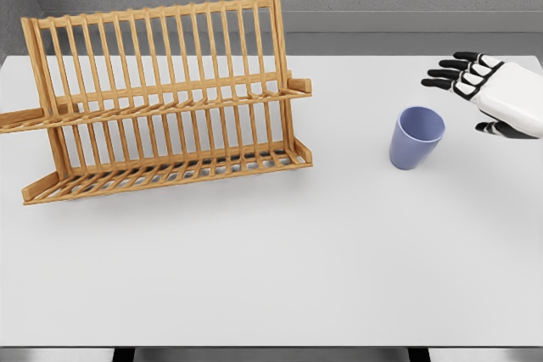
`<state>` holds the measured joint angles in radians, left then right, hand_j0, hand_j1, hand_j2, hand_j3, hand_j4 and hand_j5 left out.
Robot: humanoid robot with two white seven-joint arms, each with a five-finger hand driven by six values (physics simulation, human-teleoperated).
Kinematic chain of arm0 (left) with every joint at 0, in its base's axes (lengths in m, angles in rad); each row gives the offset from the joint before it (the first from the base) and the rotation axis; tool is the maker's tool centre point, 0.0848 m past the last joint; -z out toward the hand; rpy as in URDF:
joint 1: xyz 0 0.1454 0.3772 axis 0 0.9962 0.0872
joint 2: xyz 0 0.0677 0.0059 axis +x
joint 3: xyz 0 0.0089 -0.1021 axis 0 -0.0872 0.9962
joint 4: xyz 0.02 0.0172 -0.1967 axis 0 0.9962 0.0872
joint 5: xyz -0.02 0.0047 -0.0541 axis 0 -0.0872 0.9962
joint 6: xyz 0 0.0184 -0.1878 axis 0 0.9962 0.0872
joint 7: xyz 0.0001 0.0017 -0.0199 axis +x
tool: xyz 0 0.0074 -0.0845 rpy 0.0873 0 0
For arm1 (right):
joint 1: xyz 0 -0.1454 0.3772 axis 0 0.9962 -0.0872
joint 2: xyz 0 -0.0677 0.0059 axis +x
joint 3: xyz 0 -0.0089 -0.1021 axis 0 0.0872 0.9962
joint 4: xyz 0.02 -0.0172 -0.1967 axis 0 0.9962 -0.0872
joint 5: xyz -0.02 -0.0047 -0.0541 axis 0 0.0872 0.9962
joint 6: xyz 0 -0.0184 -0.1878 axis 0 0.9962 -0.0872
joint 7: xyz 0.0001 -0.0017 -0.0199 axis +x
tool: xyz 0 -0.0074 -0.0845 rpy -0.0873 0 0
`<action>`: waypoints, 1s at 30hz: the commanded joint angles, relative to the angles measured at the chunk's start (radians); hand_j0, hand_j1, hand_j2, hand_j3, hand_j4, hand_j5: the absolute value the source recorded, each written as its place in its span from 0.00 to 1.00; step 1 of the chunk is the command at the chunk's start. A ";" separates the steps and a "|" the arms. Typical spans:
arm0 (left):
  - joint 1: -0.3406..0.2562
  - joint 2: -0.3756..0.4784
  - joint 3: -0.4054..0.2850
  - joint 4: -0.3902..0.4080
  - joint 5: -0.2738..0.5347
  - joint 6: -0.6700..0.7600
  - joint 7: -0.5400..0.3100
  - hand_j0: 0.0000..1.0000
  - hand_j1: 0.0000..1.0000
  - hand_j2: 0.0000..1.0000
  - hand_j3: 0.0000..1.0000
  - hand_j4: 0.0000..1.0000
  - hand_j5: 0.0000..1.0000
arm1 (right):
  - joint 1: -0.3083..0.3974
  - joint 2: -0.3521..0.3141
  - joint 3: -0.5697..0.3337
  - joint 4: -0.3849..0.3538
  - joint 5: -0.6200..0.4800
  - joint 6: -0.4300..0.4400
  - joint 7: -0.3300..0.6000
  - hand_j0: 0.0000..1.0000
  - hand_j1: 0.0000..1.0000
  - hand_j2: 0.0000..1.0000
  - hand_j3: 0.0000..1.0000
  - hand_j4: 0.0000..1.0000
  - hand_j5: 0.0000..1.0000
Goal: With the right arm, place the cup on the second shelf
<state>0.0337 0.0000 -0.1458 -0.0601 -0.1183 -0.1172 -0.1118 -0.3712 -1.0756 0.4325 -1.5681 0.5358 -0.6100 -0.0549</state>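
Fingers [450,74] of right hand [496,95] spread wide, holding nothing, so no grasp yet. L to R: wooden rack [161,99] on table [297,277] left, blue cup [416,136] upright near the hand. Risk: sideways approach could tip cup; slatted 2nd shelf may let it wobble.

A lavender-blue cup [416,136] is sitting on the white counter [297,252]; the slatted rack [161,99] is showing honey-brown wood; the white robot hand [484,91] is showing black fingers.
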 commanded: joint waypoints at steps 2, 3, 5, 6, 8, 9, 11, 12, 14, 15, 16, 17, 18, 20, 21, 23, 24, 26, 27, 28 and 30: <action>0.000 0.000 0.000 -0.001 0.000 0.001 0.000 1.00 1.00 1.00 1.00 1.00 1.00 | -0.002 -0.003 -0.001 -0.007 -0.008 -0.001 -0.002 1.00 1.00 1.00 1.00 1.00 1.00; 0.000 0.000 0.000 0.000 0.000 0.001 0.000 1.00 1.00 1.00 1.00 1.00 1.00 | 0.003 -0.004 0.000 -0.013 -0.008 -0.001 -0.002 1.00 1.00 1.00 1.00 1.00 1.00; 0.000 0.000 0.000 0.000 0.000 0.001 0.000 1.00 1.00 1.00 1.00 1.00 1.00 | 0.002 -0.014 0.000 -0.015 -0.010 0.010 -0.003 1.00 1.00 1.00 1.00 1.00 1.00; 0.000 0.000 -0.001 -0.001 0.000 0.001 0.000 1.00 1.00 1.00 1.00 1.00 1.00 | -0.002 -0.017 0.000 -0.012 -0.011 0.012 -0.008 1.00 1.00 1.00 1.00 1.00 1.00; 0.000 0.000 0.000 -0.001 0.000 0.001 0.000 1.00 1.00 1.00 1.00 1.00 1.00 | -0.003 -0.032 0.002 -0.007 -0.011 0.003 -0.002 1.00 1.00 1.00 1.00 1.00 1.00; 0.000 0.000 0.000 -0.001 0.000 -0.001 0.000 1.00 1.00 1.00 1.00 1.00 1.00 | -0.005 -0.032 0.002 -0.010 -0.010 0.000 0.042 1.00 1.00 1.00 1.00 1.00 1.00; 0.000 0.000 0.000 0.000 0.000 0.001 0.000 1.00 1.00 1.00 1.00 1.00 1.00 | -0.086 -0.021 0.000 -0.009 -0.010 -0.001 0.302 1.00 1.00 1.00 1.00 1.00 1.00; 0.000 0.000 0.000 0.000 0.000 0.001 0.000 1.00 1.00 1.00 1.00 1.00 1.00 | -0.124 -0.017 0.000 -0.007 -0.011 -0.001 0.427 1.00 1.00 1.00 1.00 1.00 1.00; 0.000 0.000 0.000 0.000 0.000 0.001 0.000 1.00 1.00 1.00 1.00 1.00 1.00 | -0.187 0.013 0.002 -0.006 -0.011 -0.001 0.595 1.00 1.00 1.00 1.00 1.00 1.00; 0.000 0.000 0.000 0.000 0.000 -0.001 0.000 1.00 1.00 1.00 1.00 1.00 1.00 | -0.193 0.014 0.005 -0.007 -0.010 -0.001 0.599 1.00 1.00 1.00 1.00 1.00 1.00; 0.000 0.000 0.000 0.000 0.000 0.001 0.000 1.00 1.00 1.00 1.00 1.00 1.00 | -0.193 0.029 0.014 -0.007 -0.010 -0.001 0.599 1.00 1.00 1.00 1.00 1.00 1.00; 0.000 0.000 0.000 -0.001 0.000 0.001 0.000 1.00 1.00 1.00 1.00 1.00 1.00 | -0.199 0.036 0.022 -0.006 -0.010 -0.001 0.599 1.00 1.00 1.00 1.00 1.00 1.00; 0.000 0.000 0.000 0.000 0.000 0.001 0.000 1.00 1.00 1.00 1.00 1.00 1.00 | -0.215 0.042 0.028 -0.001 -0.010 -0.001 0.599 1.00 1.00 1.00 1.00 1.00 1.00; 0.000 0.000 0.000 -0.001 0.000 -0.001 0.000 1.00 1.00 1.00 1.00 1.00 1.00 | -0.279 0.054 0.046 0.000 -0.010 -0.001 0.601 1.00 1.00 1.00 1.00 1.00 1.00; 0.000 0.000 0.000 -0.001 0.000 0.001 0.000 1.00 1.00 1.00 1.00 1.00 1.00 | -0.310 0.085 0.064 0.006 -0.008 0.000 0.619 1.00 1.00 1.00 1.00 1.00 1.00; 0.000 0.000 0.000 0.000 0.000 0.001 0.000 1.00 1.00 1.00 1.00 1.00 1.00 | -0.405 0.132 0.169 0.054 -0.008 0.004 0.666 1.00 1.00 1.00 1.00 1.00 1.00; 0.000 0.000 0.000 0.000 0.000 0.001 0.000 1.00 1.00 1.00 1.00 1.00 1.00 | -0.434 0.146 0.219 0.080 -0.008 0.004 0.666 1.00 1.00 1.00 1.00 1.00 1.00; 0.000 0.000 0.000 0.000 0.000 -0.001 0.000 1.00 1.00 1.00 1.00 1.00 1.00 | -0.442 0.163 0.273 0.111 -0.008 -0.001 0.666 1.00 1.00 1.00 1.00 1.00 1.00; 0.000 0.000 0.000 0.000 0.000 -0.001 0.000 1.00 1.00 1.00 1.00 1.00 1.00 | -0.442 0.163 0.284 0.118 -0.008 -0.001 0.666 1.00 1.00 1.00 1.00 1.00 1.00; 0.000 0.000 0.000 -0.001 0.000 0.001 0.000 1.00 1.00 1.00 1.00 1.00 1.00 | -0.442 0.163 0.284 0.128 -0.008 -0.001 0.666 1.00 1.00 1.00 1.00 1.00 1.00; 0.000 0.000 0.000 0.000 0.000 -0.001 0.000 1.00 1.00 1.00 1.00 1.00 1.00 | -0.442 0.161 0.284 0.129 -0.008 -0.001 0.666 1.00 1.00 1.00 1.00 1.00 1.00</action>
<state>0.0337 0.0000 -0.1460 -0.0601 -0.1183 -0.1174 -0.1118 -0.8130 -0.9196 0.6962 -1.4535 0.5310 -0.6131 0.6077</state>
